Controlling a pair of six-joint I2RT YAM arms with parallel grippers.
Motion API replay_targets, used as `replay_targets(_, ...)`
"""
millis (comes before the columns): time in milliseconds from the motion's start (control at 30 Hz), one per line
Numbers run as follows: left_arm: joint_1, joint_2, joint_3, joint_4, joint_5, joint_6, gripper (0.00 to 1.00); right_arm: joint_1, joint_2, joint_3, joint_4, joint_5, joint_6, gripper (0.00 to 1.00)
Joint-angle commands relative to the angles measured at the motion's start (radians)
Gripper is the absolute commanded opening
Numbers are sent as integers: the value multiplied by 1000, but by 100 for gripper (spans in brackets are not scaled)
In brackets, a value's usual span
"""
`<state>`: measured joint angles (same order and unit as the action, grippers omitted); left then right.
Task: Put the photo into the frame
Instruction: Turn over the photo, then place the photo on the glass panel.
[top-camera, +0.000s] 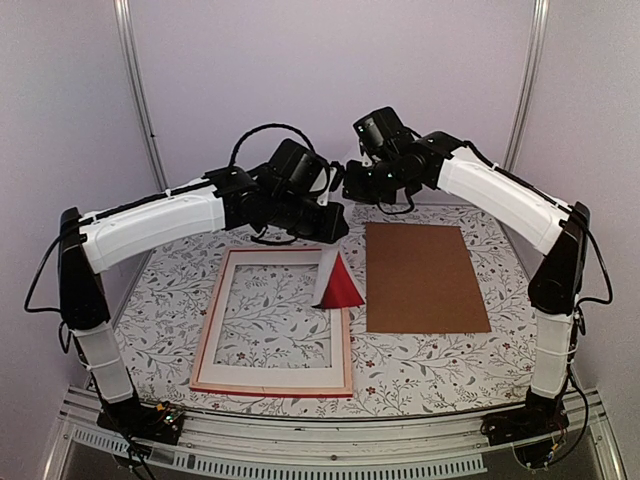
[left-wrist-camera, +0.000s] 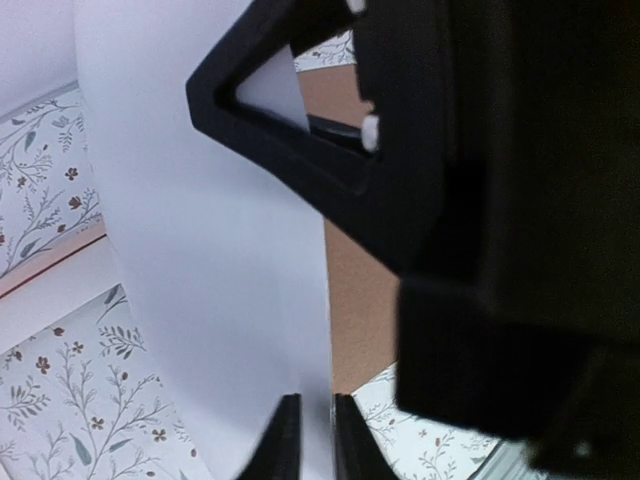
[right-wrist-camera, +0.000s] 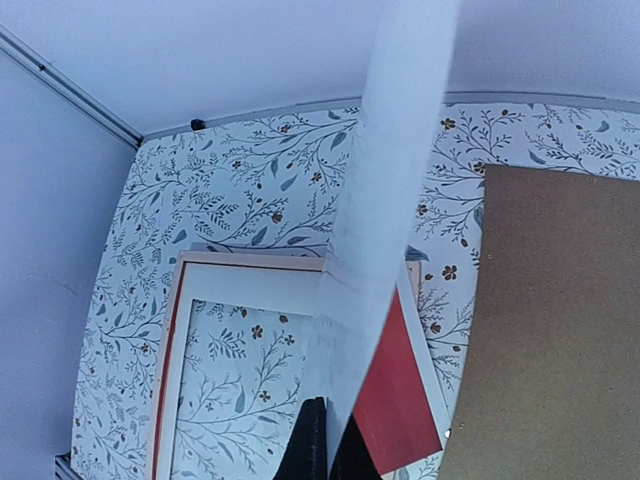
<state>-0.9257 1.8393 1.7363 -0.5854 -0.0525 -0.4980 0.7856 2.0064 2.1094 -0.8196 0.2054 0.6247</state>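
Two sets of fingers, left gripper opening and right gripper pinched tight, are on the photo, which hangs over the frame's far-right corner; mid-insertion, I judge, and next it needs lowering flat, squared within the rails

Both arms reach inward, right gripper clamped tight, left gripper opening.
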Motion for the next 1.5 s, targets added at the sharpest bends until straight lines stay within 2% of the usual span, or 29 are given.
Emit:
replay_targets(0, -3, -43, -36, 108, 74, 28, 28, 4, -26, 30, -35, 89, -29, 0)
replay_targets(100, 13, -108, -107, 171, 109, 41, 47, 4, -58, 37, -52, 94, -59, 0)
replay_targets(167, 28, -170, -159, 196, 79, 50, 59, 4, -72, 46, -69, 69, -84, 0)
replay_targets(233, 53, -251, -221, 213, 41, 55, 75, 4, -79, 65, -91, 41, -108, 0)
replay_targets(333, 126, -384, -317, 222, -12, 47, 95, 6, -96, 68, -94, -19, -132, 0)
replay_targets(367, 158, -427, -347, 220, -23, 39, 99, 9, -103, 69, -88, -47, -140, 0)
replay_targets(467, 296, -510, -406, 174, -45, 23, 100, 39, -124, 80, -43, -127, -152, 0)
replay_targets(600, 464, -511, -429, 72, -28, 23, 100, 98, -113, 141, 14, -291, -153, 0)
replay_targets(833, 685, -531, -529, 106, 38, -5, 100, 170, -83, 191, 174, -576, -102, 0)
replay_targets(933, 753, -549, -549, 115, 42, -6, 100, 175, -80, 182, 207, -636, -77, 0)
replay_targets(1000, 789, -562, -557, 115, 30, -3, 100, 162, -82, 152, 205, -613, -64, 0)
replay_targets(1067, 814, -575, -561, 112, 11, 4, 100, 110, -102, 25, 222, -621, -34, 0)
replay_targets(1267, 829, -595, -574, 106, -38, 25, 100, -51, -205, -500, 470, -663, 107, 0)
replay_targets(1367, 828, -587, -588, 113, -26, 30, 100, -74, -176, -647, 573, -679, 162, 0)
replay_targets(1467, 827, -576, -609, 128, -7, 30, 100, -79, -121, -711, 640, -690, 197, 0)
